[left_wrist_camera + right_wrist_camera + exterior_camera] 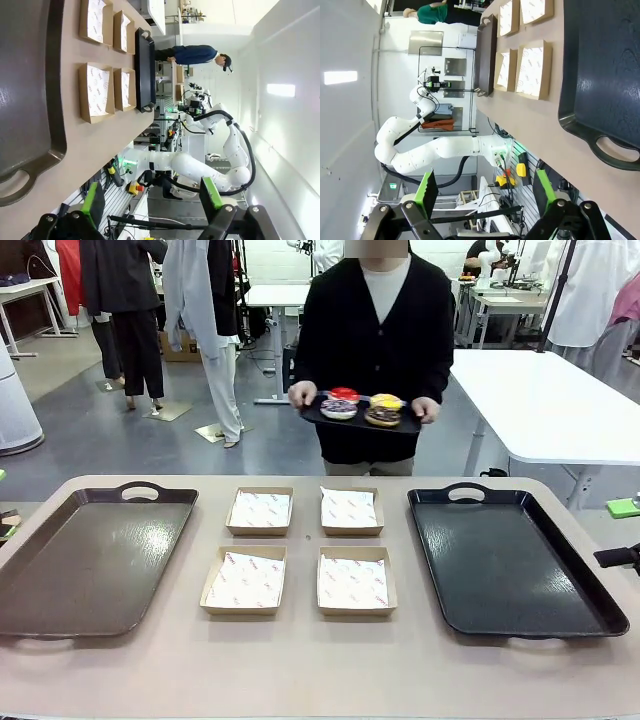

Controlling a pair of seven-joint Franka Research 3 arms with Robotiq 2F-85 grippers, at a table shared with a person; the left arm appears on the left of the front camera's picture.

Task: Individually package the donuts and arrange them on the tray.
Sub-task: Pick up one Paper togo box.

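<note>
Donuts (361, 408) beyond the table's far edge
They ride the person's small tray (352, 427), far centre, about equally distant from the left gripper (151, 196) and right gripper (485, 187), both wide apart, empty.

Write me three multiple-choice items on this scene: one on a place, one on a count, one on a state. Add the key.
1. Where are the donuts? A. on the floor B. on a shelf C. on a small black tray held by the person
2. How many paper-lined boxes lie on the table? A. two B. four C. six
3. The left gripper is: A. open and empty B. shut on a donut C. shut on a box
Key: 1 C, the person carries them beyond the table; 2 B, two rows of two; 3 A, its jaws stand wide apart with nothing between.
</note>
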